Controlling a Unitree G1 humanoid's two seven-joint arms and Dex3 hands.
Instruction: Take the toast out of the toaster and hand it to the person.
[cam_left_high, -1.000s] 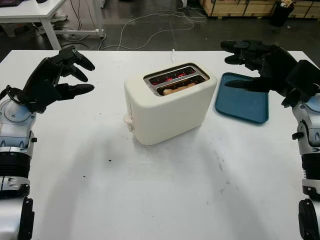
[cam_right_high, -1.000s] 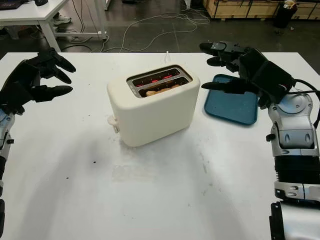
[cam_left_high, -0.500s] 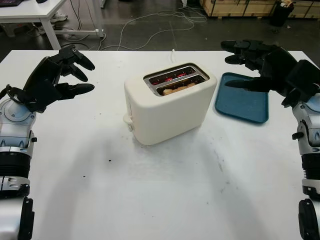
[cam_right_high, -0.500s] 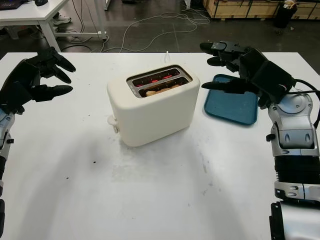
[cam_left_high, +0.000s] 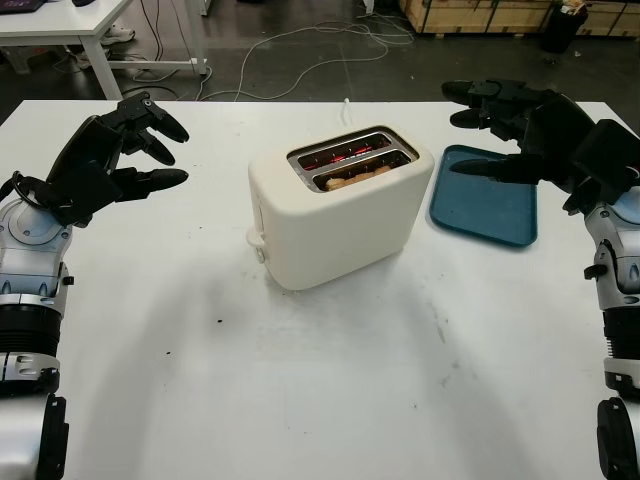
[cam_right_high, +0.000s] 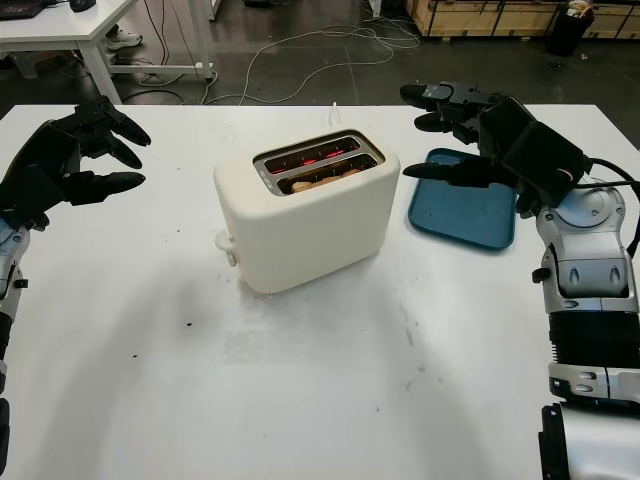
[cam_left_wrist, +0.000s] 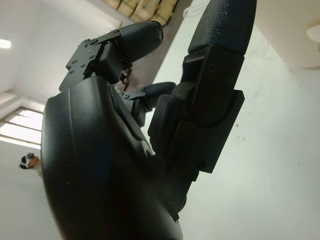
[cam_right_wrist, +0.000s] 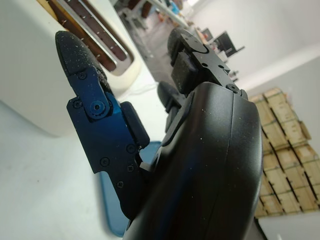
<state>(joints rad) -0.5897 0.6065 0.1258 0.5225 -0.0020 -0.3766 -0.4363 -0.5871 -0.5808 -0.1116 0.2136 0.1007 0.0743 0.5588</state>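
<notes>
Toast (cam_left_high: 358, 178) sat low in the front slot of a cream toaster (cam_left_high: 335, 215) at the middle of the white table (cam_left_high: 330, 380), heating wires glowing red behind it. The left hand (cam_left_high: 115, 155) hovered empty to the toaster's left; the right hand (cam_left_high: 515, 125), also holding nothing, hung over a blue tray (cam_left_high: 485, 210).

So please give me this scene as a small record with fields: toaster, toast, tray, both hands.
toaster: cream plastic two-slot toaster, mid-table, heating elements glowing red
toast: browned slice down in the near slot
tray: flat blue rectangular tray, on the table by the toaster on the robot's right
left hand: open, raised left of toaster
right hand: open, above tray
</notes>
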